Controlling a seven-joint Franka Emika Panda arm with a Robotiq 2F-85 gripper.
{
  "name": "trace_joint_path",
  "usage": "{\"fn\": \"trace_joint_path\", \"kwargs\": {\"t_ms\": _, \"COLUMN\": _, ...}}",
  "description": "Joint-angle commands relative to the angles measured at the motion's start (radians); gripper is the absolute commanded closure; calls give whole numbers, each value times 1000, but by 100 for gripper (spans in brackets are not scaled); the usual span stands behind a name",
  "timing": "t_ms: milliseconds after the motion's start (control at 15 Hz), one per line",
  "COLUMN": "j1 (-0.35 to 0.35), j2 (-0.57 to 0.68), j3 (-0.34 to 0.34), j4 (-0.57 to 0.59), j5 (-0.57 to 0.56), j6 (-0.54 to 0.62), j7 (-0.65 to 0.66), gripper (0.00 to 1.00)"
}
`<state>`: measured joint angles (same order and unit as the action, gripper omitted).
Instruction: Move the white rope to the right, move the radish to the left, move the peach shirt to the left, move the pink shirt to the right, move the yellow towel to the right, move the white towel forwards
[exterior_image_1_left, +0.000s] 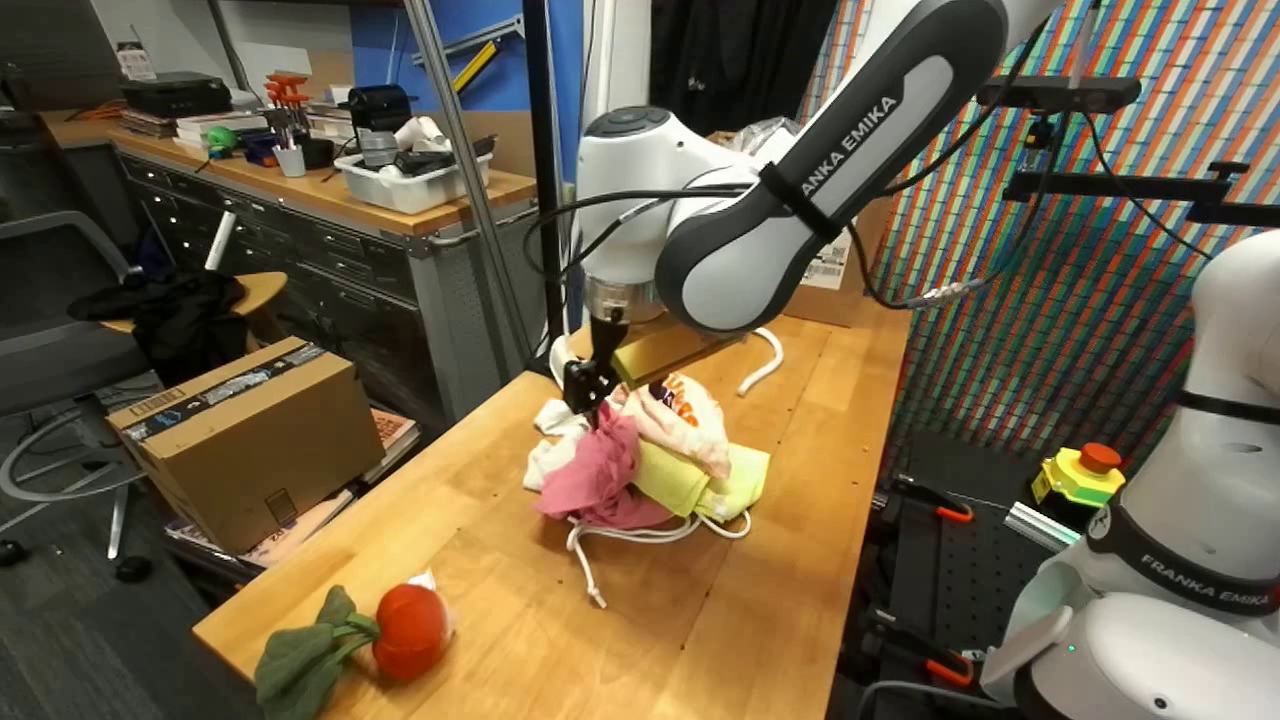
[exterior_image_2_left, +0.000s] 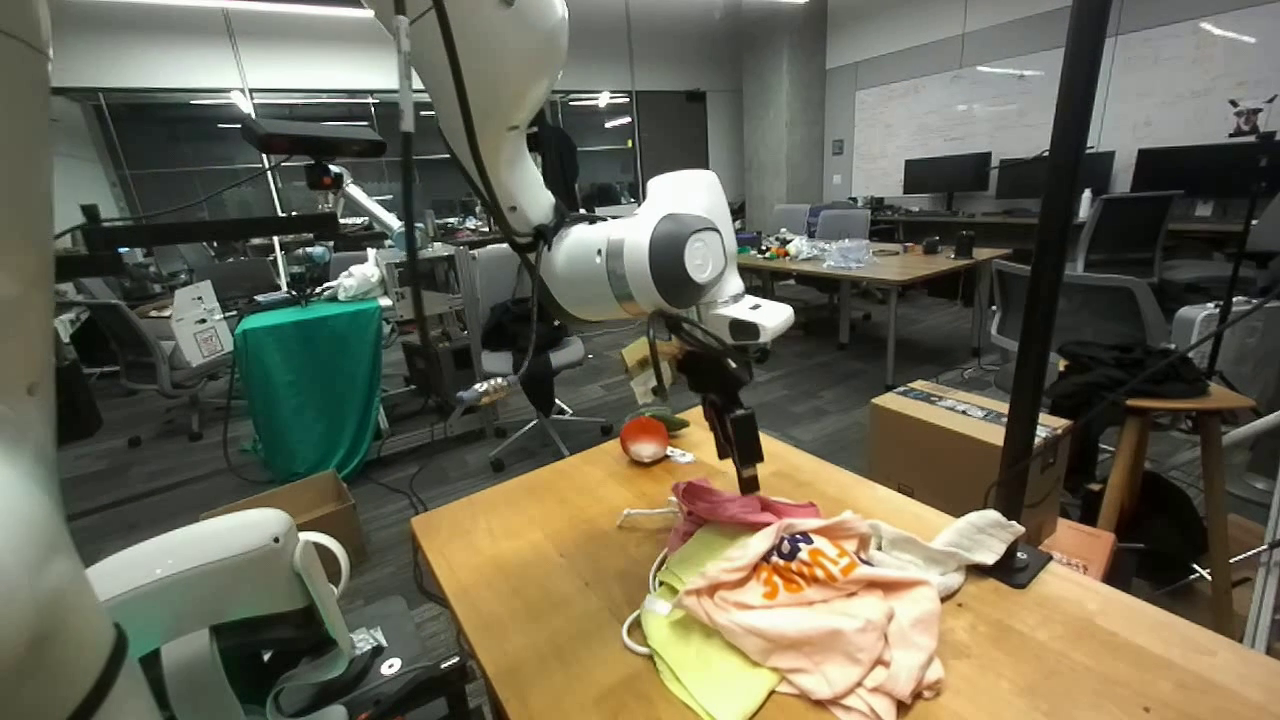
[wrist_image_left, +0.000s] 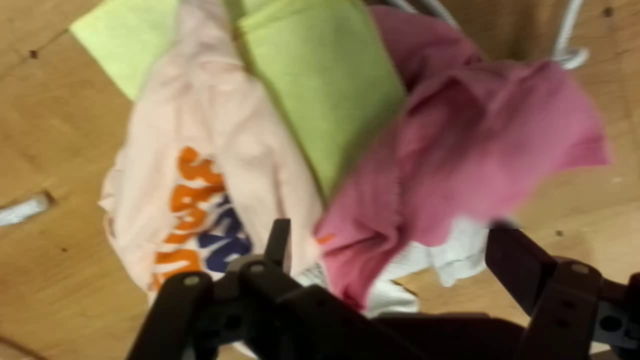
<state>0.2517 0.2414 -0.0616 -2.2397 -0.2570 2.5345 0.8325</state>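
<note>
Workbench (exterior_image_1_left: 512, 190): white bin (exterior_image_1_left: 425, 193) holding assorted gear (exterior_image_1_left: 378, 150)
Robot base (exterior_image_1_left: 1180, 577): "FRANKA EMIKA"
Peach shirt (exterior_image_2_left: 830, 630): orange-and-navy lettering (wrist_image_left: 183, 198)
Gripper (wrist_image_left: 390, 232): fingers spread over pink shirt (wrist_image_left: 450, 165)

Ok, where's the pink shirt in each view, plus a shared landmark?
In an exterior view, the pink shirt lies below centre, left of the yellow towel.
In an exterior view, the pink shirt lies below centre, slightly right, beyond the yellow towel.
In the wrist view, the pink shirt lies right of centre, beside the yellow towel.
Shared landmark: the yellow towel.
</note>
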Motion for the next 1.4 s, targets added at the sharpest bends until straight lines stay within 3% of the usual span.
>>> {"fn": "trace_joint_path", "kwargs": {"t_ms": 0, "j1": -110, "j2": -142, "j3": -18, "j4": -209, "j5": 10, "j6": 50, "j7": -111, "gripper": 0}}
{"fn": "trace_joint_path", "kwargs": {"t_ms": 267, "j1": -224, "j2": -192, "j3": -39, "j4": -260, "j5": 70, "j6": 11, "j7": -258, "gripper": 0}}
{"fn": "trace_joint_path", "kwargs": {"t_ms": 467, "j1": -257, "j2": -209, "j3": -30, "j4": -288, "j5": 129, "j6": 14, "j7": -321, "gripper": 0}}
{"fn": "trace_joint_path", "kwargs": {"t_ms": 933, "j1": -215, "j2": -194, "j3": 61, "j4": -286, "j5": 336, "j6": 32, "j7": -399, "gripper": 0}}
{"fn": "trace_joint_path", "kwargs": {"t_ms": 1333, "j1": -194, "j2": -161, "j3": 87, "j4": -228, "j5": 285, "j6": 11, "j7": -409, "gripper": 0}}
